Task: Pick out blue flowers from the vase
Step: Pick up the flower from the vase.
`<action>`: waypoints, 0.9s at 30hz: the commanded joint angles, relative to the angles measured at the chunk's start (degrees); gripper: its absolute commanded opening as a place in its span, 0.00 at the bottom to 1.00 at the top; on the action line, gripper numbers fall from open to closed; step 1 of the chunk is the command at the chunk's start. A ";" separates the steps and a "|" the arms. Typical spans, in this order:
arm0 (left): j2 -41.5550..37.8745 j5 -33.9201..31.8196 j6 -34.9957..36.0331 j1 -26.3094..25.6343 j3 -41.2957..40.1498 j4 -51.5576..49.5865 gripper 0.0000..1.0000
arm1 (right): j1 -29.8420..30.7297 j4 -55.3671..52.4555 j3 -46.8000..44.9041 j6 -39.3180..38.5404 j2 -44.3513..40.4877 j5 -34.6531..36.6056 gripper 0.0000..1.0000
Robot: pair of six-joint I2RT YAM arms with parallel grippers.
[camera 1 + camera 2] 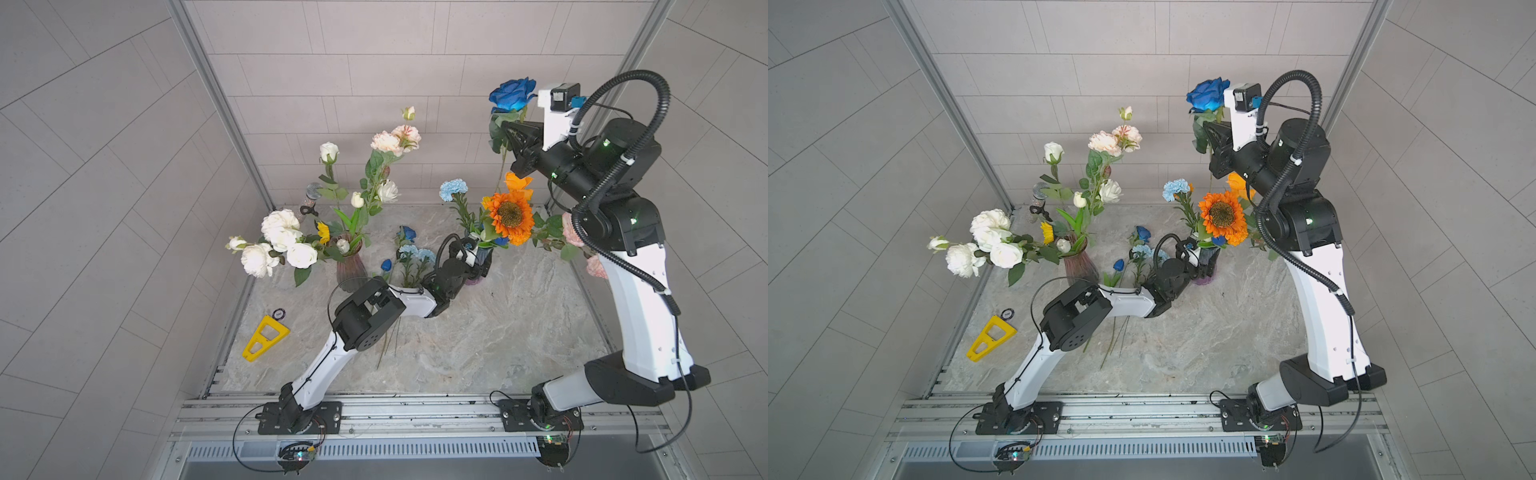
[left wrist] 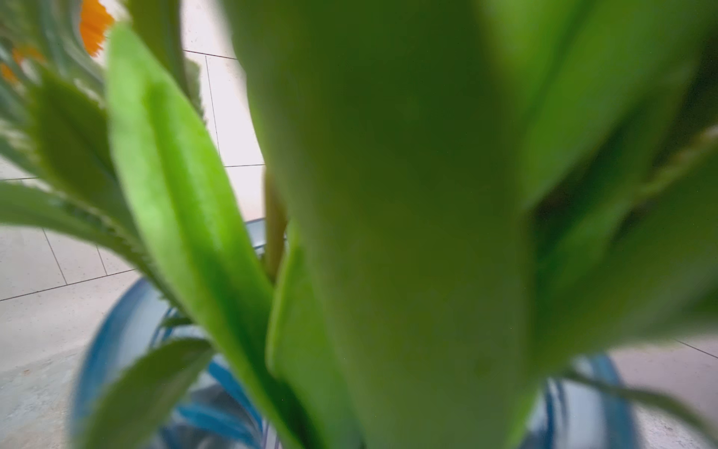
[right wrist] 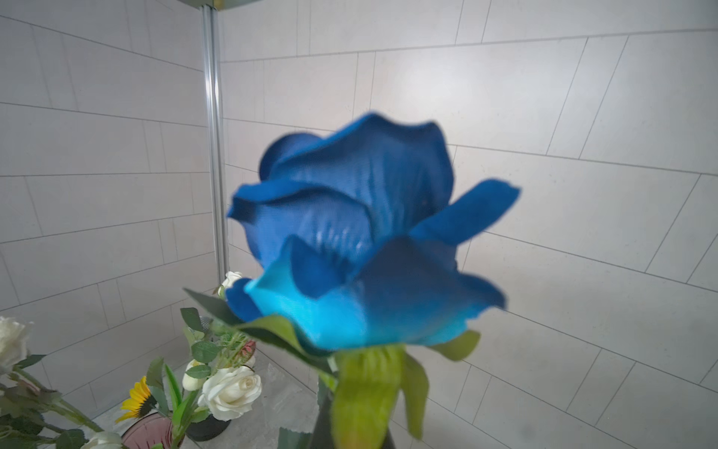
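Note:
High at the back right, my right gripper [image 1: 514, 134] is shut on the green stem of a dark blue rose [image 1: 511, 94], whose bloom fills the right wrist view [image 3: 357, 233]. My left gripper [image 1: 480, 264] sits low against the dark vase [image 1: 473, 281]. Leaves [image 2: 388, 194] block its wrist view and hide its jaws; only the blue glass rim [image 2: 101, 350] shows. A light blue carnation [image 1: 453, 189] and a small dark blue bud [image 1: 500, 241] stand in that vase. On the table beside it lie a blue rose [image 1: 408, 233], light blue carnations [image 1: 415, 251] and a blue tulip bud [image 1: 386, 264].
An orange sunflower [image 1: 510, 214] and pink blooms [image 1: 573, 232] share the dark vase. A pinkish glass vase [image 1: 351, 266] with white roses [image 1: 280, 232] stands at the left. A yellow triangular tool [image 1: 266, 336] lies near the table's left edge.

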 commanded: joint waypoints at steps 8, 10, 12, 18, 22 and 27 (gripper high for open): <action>-1.29 -0.93 -0.11 -0.34 -0.15 1.53 1.00 | 2.23 11.44 -4.14 -1.72 -7.44 1.18 0.02; -1.54 -1.04 0.11 -0.30 -0.13 1.57 1.00 | 2.50 11.78 -3.94 -1.81 -7.82 1.10 0.02; -1.77 -1.10 0.33 -0.34 -0.21 1.60 1.00 | 2.81 11.96 -3.67 -2.10 -8.01 1.10 0.02; -3.09 -1.56 0.97 -0.36 -1.63 2.17 1.00 | 4.18 12.55 -3.09 -2.98 -9.40 1.09 0.01; -5.05 -2.05 1.38 -0.36 -4.30 3.61 1.00 | 4.80 11.70 -1.83 -3.13 -9.86 0.92 0.00; -8.78 -2.97 2.68 -0.39 -9.42 6.19 1.00 | 5.07 9.23 0.72 -0.75 -9.37 0.08 0.00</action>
